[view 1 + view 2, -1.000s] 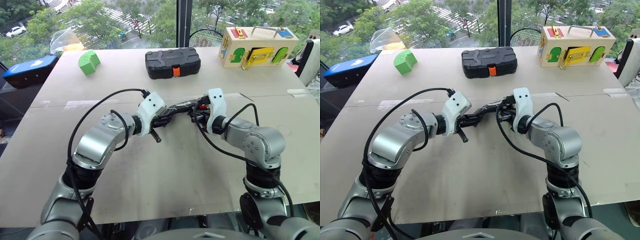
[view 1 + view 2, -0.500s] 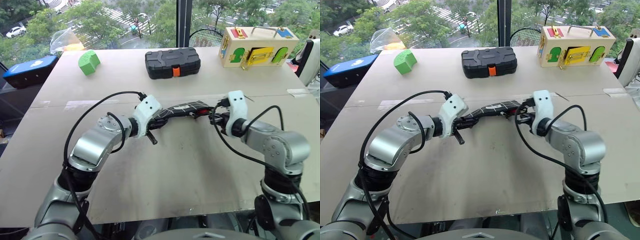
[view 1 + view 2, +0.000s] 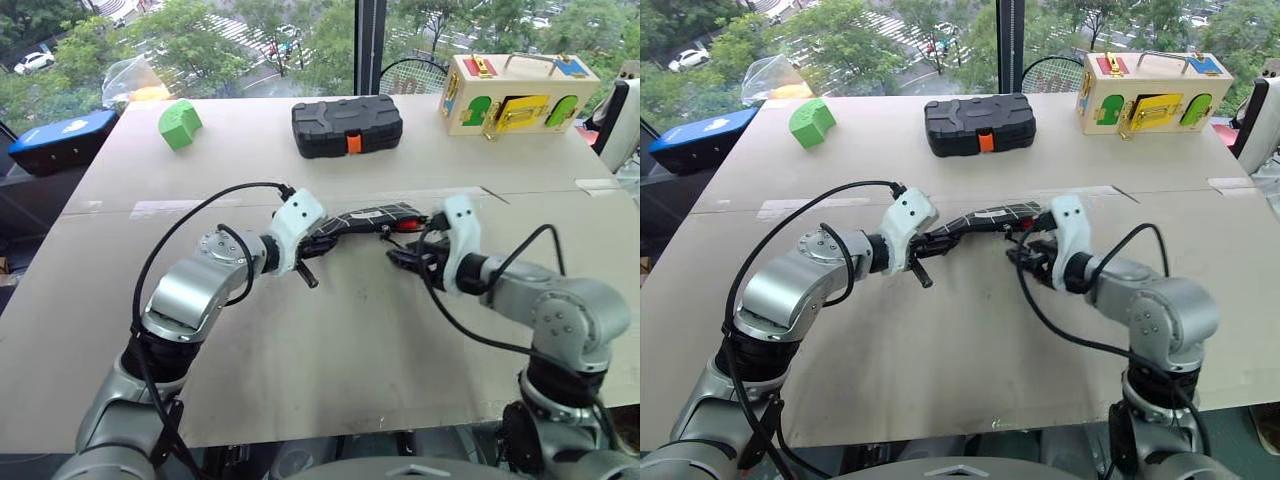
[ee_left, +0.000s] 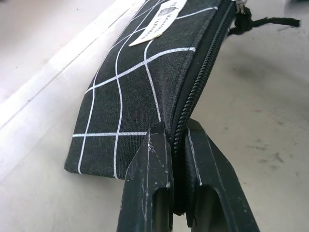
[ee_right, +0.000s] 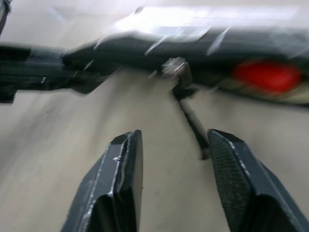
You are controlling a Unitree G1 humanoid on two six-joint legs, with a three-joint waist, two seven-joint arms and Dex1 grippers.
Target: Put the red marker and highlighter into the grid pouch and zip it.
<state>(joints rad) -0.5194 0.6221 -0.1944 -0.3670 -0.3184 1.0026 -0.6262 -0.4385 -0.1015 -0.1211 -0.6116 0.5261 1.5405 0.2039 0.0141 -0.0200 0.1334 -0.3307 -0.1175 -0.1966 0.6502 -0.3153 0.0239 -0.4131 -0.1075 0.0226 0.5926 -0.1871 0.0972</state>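
The grid pouch (image 3: 365,216), black with white lines, is held off the table at mid-table. My left gripper (image 4: 176,128) is shut on its left end, pinching the fabric at the zipper line. The red marker (image 5: 268,77) shows its red end at the pouch's right end (image 3: 405,224). The zipper pull (image 5: 176,67) hangs under the pouch with its black cord dangling. My right gripper (image 3: 398,256) is open just below and in front of that pull, touching nothing. The highlighter is hidden.
A black hard case (image 3: 347,125) with an orange latch sits at the back middle, a green block (image 3: 180,124) at the back left, a wooden latch box (image 3: 520,92) at the back right. A blue object (image 3: 55,140) lies off the table's left edge.
My right gripper, shut at the pouch's right end, swung right along it, then opened and drew back toward me. The left gripper and pouch stayed put.
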